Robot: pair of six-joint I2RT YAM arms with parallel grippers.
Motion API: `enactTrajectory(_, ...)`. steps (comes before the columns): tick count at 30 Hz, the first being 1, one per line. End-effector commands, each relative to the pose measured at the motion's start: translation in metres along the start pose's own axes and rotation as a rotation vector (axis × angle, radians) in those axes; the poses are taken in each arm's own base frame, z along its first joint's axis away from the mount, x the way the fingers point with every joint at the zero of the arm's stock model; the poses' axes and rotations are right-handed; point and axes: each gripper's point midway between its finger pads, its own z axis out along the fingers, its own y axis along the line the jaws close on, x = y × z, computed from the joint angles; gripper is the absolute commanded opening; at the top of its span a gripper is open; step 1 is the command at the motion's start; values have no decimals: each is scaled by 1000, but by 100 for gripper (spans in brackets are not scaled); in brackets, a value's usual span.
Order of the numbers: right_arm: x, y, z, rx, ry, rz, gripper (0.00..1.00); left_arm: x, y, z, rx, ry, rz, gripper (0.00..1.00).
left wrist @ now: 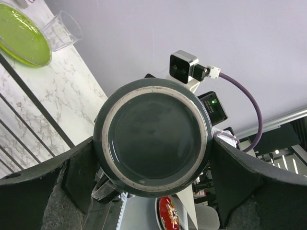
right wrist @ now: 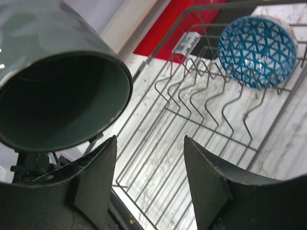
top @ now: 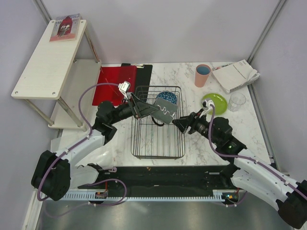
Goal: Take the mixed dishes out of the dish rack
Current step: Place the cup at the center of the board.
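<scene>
My left gripper (top: 159,110) is shut on the dark grey mug (top: 168,113) and holds it tipped on its side above the dish rack (top: 144,143). In the left wrist view the mug's base (left wrist: 153,136) sits between the two fingers of that gripper (left wrist: 152,167). My right gripper (top: 180,122) is open and empty, just right of the mug's mouth (right wrist: 57,100); its jaws (right wrist: 149,177) stand apart over the rack bars (right wrist: 158,158). The blue patterned bowl (top: 167,97) stands in the rack's far end (right wrist: 257,50). The lime-green plate (top: 214,103), clear glass (top: 236,100) and pink cup (top: 203,75) are on the table to the right.
A red clipboard (top: 117,81) lies at the back left of the rack. A white shelf unit (top: 48,57) stands at the far left. A stack of papers (top: 236,75) lies at the back right. The plate (left wrist: 21,36) and glass (left wrist: 62,31) also show in the left wrist view.
</scene>
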Motion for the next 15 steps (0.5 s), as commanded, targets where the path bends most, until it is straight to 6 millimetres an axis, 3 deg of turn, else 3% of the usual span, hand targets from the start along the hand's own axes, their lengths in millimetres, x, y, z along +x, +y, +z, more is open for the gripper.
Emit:
enactTrajectory(1, -36, 28, 11, -133, -157, 13, 65, -10, -38, 0, 135, -17, 42, 2)
enactTrajectory(8, -52, 44, 13, -229, -255, 41, 65, -7, -37, -2, 138, -11, 40, 2)
enactTrajectory(15, -45, 55, 39, -324, -219, 76, 63, -2, -40, -2, 174, 16, 22, 2)
